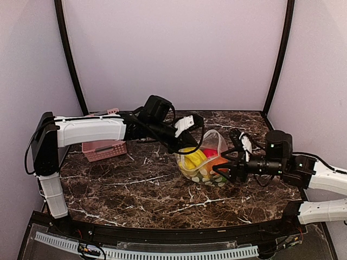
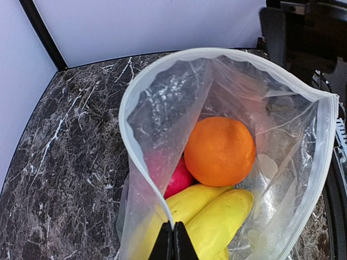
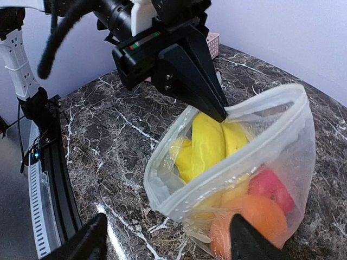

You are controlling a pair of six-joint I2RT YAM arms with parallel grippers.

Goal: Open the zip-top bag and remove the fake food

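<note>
**Bag mouth held open, right tool free to take the rim**

The zip-top bag [image 1: 212,142] lay on the marble table [image 1: 135,189] with its mouth gaping and its white zip strip curled into a loop. The left tool [image 2: 173,241] was pressed together on the bag's rim, pinching one lip and lifting it. The right tool [image 3: 168,241] stood at the bag's right side with its fingers spread, gripping nothing that could be seen. Inside the bag sat the fake food. A yellow banana [image 2: 217,216] lay nearest the pinched lip, an orange ball [image 2: 219,150] lay beyond it, and a pink-red ball [image 2: 178,179] was tucked against the bag's wall beside both.

The step in hand appeared to be the right tool's reach for the bag's rim, to open it wider. To do it well, the left tool's pinch needed to stay steady and high so the mouth did not sag. The right tool needed to take hold of the free lip, since pushing the bag's side would likely shove the soft plastic and roll the fruit. The banana looked the easiest first grip, while the glossy balls might slip from a shallow pinch.

A pink basket [image 1: 104,149] stood well to the left of the bag. No brand, label or writing could be read anywhere, and the bag showed only pale dots
</note>
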